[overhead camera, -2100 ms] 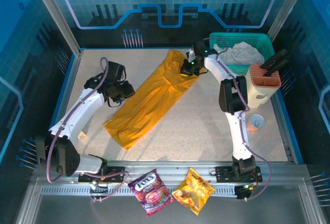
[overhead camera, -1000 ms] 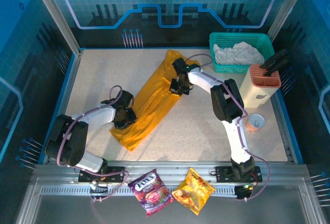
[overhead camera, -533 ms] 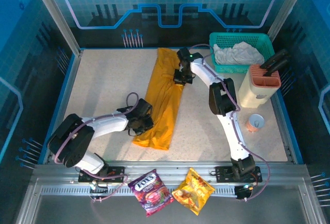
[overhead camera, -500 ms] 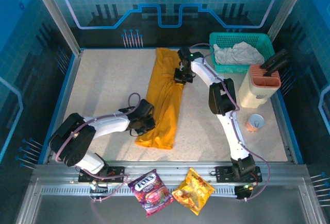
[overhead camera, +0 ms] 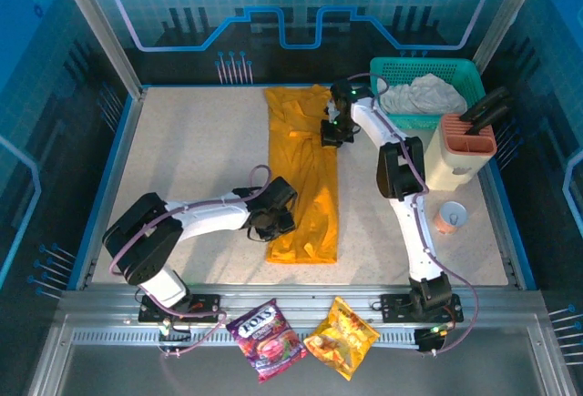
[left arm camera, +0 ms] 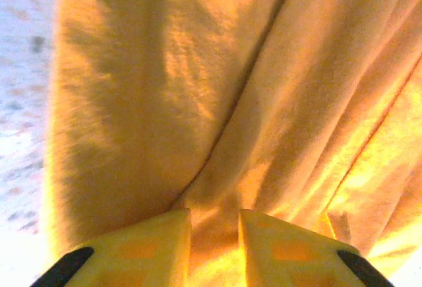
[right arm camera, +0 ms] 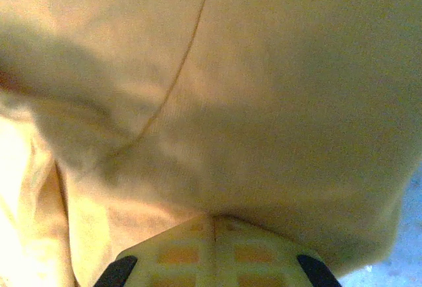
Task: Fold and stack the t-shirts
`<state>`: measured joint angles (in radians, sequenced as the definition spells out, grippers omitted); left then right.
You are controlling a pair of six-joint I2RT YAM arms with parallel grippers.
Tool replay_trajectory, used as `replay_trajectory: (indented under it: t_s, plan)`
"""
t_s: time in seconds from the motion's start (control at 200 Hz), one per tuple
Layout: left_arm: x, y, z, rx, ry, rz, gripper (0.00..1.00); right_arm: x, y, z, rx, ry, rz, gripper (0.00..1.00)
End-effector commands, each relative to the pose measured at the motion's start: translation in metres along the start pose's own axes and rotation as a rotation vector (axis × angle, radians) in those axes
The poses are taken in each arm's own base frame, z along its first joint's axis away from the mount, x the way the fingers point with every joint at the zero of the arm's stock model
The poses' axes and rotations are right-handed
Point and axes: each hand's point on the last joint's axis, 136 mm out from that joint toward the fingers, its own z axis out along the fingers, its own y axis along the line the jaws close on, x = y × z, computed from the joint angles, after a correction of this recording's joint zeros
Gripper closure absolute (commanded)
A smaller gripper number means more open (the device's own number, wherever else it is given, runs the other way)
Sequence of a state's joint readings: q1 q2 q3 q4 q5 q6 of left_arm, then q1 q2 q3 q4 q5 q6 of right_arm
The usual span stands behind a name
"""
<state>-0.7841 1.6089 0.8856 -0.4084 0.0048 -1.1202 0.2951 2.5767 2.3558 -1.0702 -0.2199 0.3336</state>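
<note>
In the left wrist view the bottom edge is cutting off the left gripper [left arm camera: 214,231], leaving just the ends of its parted fingers [left arm camera: 151,241]. The golden-orange t-shirt [left arm camera: 217,89] is running off the top, right and bottom edges. The right wrist view is looking blurred. There the right gripper [right arm camera: 214,227] is pinching cloth that is burying its tips, and the frame is cropping its base. In the top view each gripper's own body is covering its fingertips at the shirt's edges. The far-right basket [overhead camera: 460,70] is masking part of the whitish-grey t-shirt [overhead camera: 421,96]. The print on the near snack packets [overhead camera: 266,337] is reading too small.
</note>
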Motion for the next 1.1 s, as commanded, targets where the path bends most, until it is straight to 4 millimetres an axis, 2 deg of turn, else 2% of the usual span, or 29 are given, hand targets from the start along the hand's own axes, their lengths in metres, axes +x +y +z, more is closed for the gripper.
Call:
replay_trajectory:
  t_s: [0.0,0.045,0.055,0.09,0.165,0.235,0.295,0.365,0.505,0.586,0.671,0.756,0.846,0.966,1.096]
  plan:
    - [-0.014,-0.004,-0.047,-0.051,-0.09,0.082,0.66,-0.008,0.039,-0.064,-0.072,-0.13,-0.167,0.96]
    - [-0.021,-0.009,-0.063,-0.044,-0.132,0.103,0.62,-0.005,0.05,-0.084,-0.079,-0.168,-0.213,0.93]
    - [-0.023,-0.01,-0.066,-0.043,-0.142,0.107,0.61,-0.005,0.055,-0.094,-0.083,-0.187,-0.228,0.93]
    - [-0.028,-0.012,-0.079,-0.041,-0.176,0.118,0.59,0.0,0.064,-0.113,-0.085,-0.222,-0.268,0.91]
    - [-0.04,-0.009,-0.102,-0.051,-0.236,0.131,0.54,0.019,0.082,-0.146,-0.081,-0.278,-0.349,0.84]
    - [-0.049,-0.002,-0.114,-0.046,-0.25,0.11,0.52,0.048,0.094,-0.162,-0.049,-0.305,-0.405,0.78]
    - [-0.054,0.009,-0.117,-0.043,-0.245,0.078,0.53,0.081,0.103,-0.165,-0.022,-0.3,-0.439,0.74]
    - [-0.062,0.024,-0.118,-0.048,-0.249,0.035,0.57,0.125,0.117,-0.158,0.0,-0.278,-0.477,0.69]
    - [-0.074,0.063,-0.117,-0.057,-0.252,-0.067,0.69,0.215,0.138,-0.118,0.05,-0.178,-0.515,0.62]
    - [-0.08,0.086,-0.125,-0.057,-0.287,-0.124,0.7,0.261,0.151,-0.093,0.051,-0.129,-0.509,0.6]
    - [-0.083,0.104,-0.137,-0.054,-0.322,-0.16,0.68,0.299,0.162,-0.068,0.053,-0.083,-0.491,0.6]
    - [-0.082,0.115,-0.146,-0.062,-0.343,-0.167,0.68,0.324,0.17,-0.051,0.07,-0.06,-0.473,0.59]
    - [-0.078,0.123,-0.147,-0.071,-0.345,-0.169,0.68,0.338,0.18,-0.037,0.086,-0.046,-0.456,0.58]
    - [-0.072,0.125,-0.14,-0.052,-0.324,-0.172,0.68,0.348,0.187,-0.017,0.118,-0.011,-0.443,0.57]
    - [-0.067,0.127,-0.132,-0.043,-0.299,-0.175,0.68,0.349,0.188,-0.001,0.167,0.01,-0.429,0.56]
